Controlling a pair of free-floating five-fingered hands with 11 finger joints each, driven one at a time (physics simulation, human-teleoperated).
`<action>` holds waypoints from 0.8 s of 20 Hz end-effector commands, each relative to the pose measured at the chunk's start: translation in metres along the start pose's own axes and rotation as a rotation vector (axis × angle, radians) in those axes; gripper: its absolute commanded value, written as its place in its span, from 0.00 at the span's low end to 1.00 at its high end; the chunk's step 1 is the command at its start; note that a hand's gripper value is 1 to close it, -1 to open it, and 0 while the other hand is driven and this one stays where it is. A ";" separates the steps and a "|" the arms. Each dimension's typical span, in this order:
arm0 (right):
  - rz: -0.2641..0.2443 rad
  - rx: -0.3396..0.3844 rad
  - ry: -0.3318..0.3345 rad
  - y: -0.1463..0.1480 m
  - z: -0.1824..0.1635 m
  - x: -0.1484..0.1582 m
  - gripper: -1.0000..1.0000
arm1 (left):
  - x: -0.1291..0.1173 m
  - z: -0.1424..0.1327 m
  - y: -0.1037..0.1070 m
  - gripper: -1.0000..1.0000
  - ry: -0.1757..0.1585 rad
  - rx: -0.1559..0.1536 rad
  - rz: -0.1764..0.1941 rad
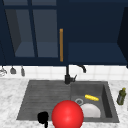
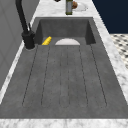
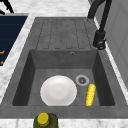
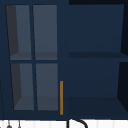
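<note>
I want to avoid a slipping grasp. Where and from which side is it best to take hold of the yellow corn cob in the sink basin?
Probably around its middle, from above. The corn cob lies flat on the basin floor right of the white plate, apart from it, its long sides free for fingers.

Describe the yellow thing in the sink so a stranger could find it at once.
Start at the dark grey sink and look into its basin, on the side under the black faucet. There the corn cob lies flat beside the round drain. It is long, yellow and bumpy, unlike the smooth white plate next to it.
</note>
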State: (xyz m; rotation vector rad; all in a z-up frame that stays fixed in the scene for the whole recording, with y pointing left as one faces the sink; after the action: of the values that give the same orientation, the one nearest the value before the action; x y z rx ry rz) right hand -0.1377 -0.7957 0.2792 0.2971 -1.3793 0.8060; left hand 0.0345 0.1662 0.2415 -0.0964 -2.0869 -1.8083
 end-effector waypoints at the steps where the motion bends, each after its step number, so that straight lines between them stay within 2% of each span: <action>1: 0.093 0.011 0.046 0.016 -0.021 -0.011 0.00 | 0.000 0.000 0.000 0.50 0.000 0.000 0.000; 2: 0.090 -0.003 0.059 0.019 -0.030 -0.011 0.00 | 0.000 0.000 0.000 0.50 0.000 0.000 0.000; 4: 0.134 -0.014 0.056 0.019 -0.044 -0.010 0.00 | 0.000 0.000 0.000 0.50 0.000 0.000 0.000; 6: 0.149 -0.018 0.055 0.020 -0.061 -0.008 0.00 | 0.000 0.000 0.000 0.50 0.000 0.000 0.000; 16: 0.163 -0.034 0.043 0.006 -0.139 -0.014 0.00 | 0.000 0.000 0.000 0.50 0.000 0.000 0.000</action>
State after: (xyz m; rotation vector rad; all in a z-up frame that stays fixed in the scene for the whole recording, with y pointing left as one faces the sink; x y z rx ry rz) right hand -0.0568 -0.7187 0.2392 0.2139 -1.3373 0.8685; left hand 0.0345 0.1662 0.2415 -0.0964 -2.0869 -1.8083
